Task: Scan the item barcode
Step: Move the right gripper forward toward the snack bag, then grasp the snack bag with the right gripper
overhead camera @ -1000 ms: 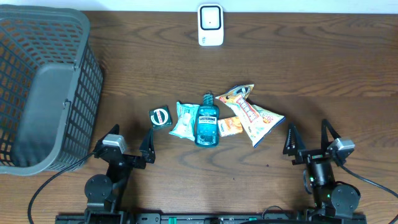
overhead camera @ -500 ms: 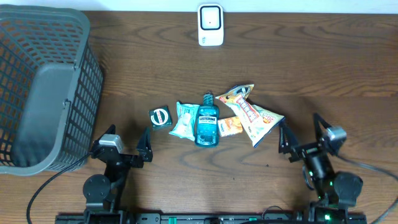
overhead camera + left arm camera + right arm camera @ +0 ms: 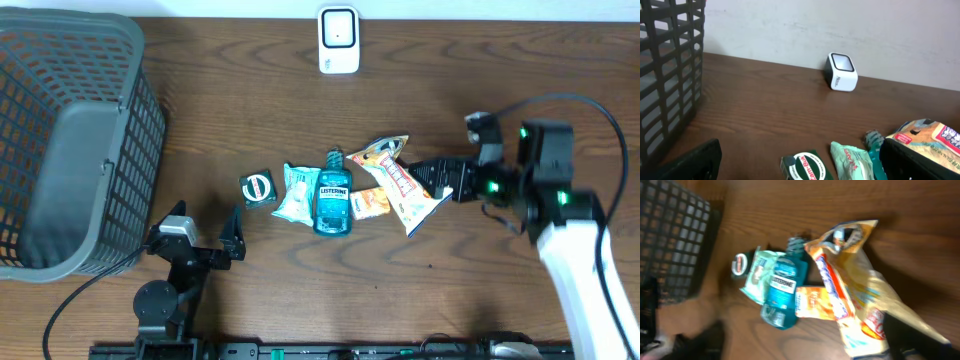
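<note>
A cluster of items lies mid-table: a blue Listerine bottle (image 3: 333,195), a large yellow snack bag (image 3: 405,185), a small orange packet (image 3: 370,203), a pale green packet (image 3: 297,192) and a green Zam-Buk box (image 3: 257,188). The white scanner (image 3: 339,40) stands at the far edge. My right gripper (image 3: 441,180) hovers at the yellow bag's right side, open and holding nothing. Its blurred wrist view looks down on the yellow snack bag (image 3: 860,290) and the bottle (image 3: 782,287). My left gripper (image 3: 200,238) rests open near the front edge, facing the Zam-Buk box (image 3: 807,167).
A large grey basket (image 3: 70,140) fills the left side of the table. From the left wrist view the scanner (image 3: 841,72) stands against the back wall, with the basket's wall (image 3: 667,75) at left.
The right arm has moved from its place near the front edge and swung forward and left to the yellow bag. The left arm has barely moved.
</note>
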`<state>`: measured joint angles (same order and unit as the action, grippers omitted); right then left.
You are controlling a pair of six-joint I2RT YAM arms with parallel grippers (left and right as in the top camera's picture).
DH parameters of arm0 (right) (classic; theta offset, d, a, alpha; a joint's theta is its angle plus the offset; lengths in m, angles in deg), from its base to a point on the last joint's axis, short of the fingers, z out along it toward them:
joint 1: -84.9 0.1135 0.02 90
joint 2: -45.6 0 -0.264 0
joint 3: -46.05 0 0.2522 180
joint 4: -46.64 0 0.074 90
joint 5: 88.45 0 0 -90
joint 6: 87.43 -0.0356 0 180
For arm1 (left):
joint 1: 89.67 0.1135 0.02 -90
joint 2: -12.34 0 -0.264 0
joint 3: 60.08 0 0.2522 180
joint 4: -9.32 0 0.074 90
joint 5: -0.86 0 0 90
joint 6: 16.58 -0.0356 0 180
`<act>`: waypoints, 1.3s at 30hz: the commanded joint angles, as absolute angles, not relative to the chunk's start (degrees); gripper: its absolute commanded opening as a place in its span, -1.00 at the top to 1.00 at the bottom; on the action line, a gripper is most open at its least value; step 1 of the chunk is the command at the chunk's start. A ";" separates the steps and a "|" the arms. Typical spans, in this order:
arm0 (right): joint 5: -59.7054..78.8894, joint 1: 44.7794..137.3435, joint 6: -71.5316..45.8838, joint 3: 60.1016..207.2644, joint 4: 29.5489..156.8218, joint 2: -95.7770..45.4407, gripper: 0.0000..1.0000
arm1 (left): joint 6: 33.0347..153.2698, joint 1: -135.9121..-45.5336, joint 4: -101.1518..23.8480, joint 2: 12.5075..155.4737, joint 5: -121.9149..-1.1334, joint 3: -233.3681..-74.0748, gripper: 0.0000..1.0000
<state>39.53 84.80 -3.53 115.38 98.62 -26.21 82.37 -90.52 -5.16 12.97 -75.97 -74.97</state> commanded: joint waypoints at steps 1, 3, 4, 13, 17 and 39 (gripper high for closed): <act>46.02 85.39 -2.51 118.94 99.38 -32.48 0.72 | 81.78 -90.27 -7.23 12.57 -75.27 -74.07 -0.95; 47.57 86.05 -2.49 118.94 99.84 -34.38 0.97 | 81.78 -90.27 -7.21 12.57 -75.25 -74.07 -0.95; 46.48 86.99 -2.49 118.94 100.34 -34.95 0.97 | 81.78 -90.27 -7.21 12.57 -75.25 -74.07 -0.95; 13.71 102.33 -12.39 118.94 97.85 -37.18 0.98 | 81.78 -90.27 -7.21 12.57 -75.25 -74.07 -0.95; 4.75 105.89 -18.09 118.94 95.56 -42.69 0.98 | 81.78 -90.27 -7.23 12.57 -75.25 -74.07 -0.95; -5.83 102.83 -29.50 131.97 109.52 -49.29 0.98 | 81.78 -90.27 -7.21 12.57 -75.25 -74.07 -0.95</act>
